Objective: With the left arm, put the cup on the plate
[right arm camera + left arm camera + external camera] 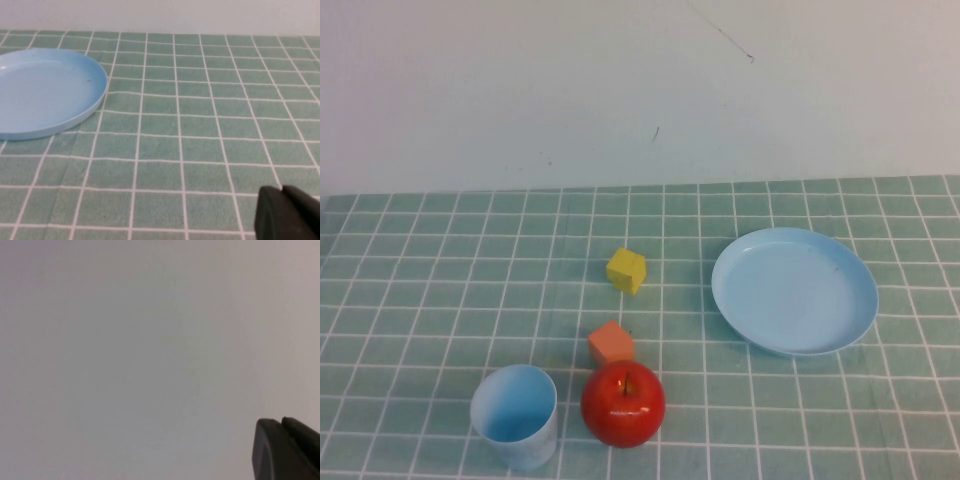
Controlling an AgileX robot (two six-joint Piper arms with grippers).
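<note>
Light-blue plastic describes both task items. From the high camera I find the cup (515,416) standing upright near the front edge of the green tiled tablecloth (420,290), left of centre, mouth up and nothing in it. Just to its right sits a red apple (623,403), close but not touching. An orange block (611,343) lies directly behind the apple, touching or nearly so, and a yellow cube (626,270) sits further back, apart from both. The plate (794,290) rests flat to the right, well apart from the cup, nothing on it.

Neither arm appears in the high view. My left gripper (287,450) shows only as a dark corner in its wrist camera, facing a blank pale wall; its jaws are clenched on nothing. My right gripper (287,215) likewise shows as a dark corner above the cloth, with the plate's (45,92) rim ahead; its jaws are also shut on nothing.
</note>
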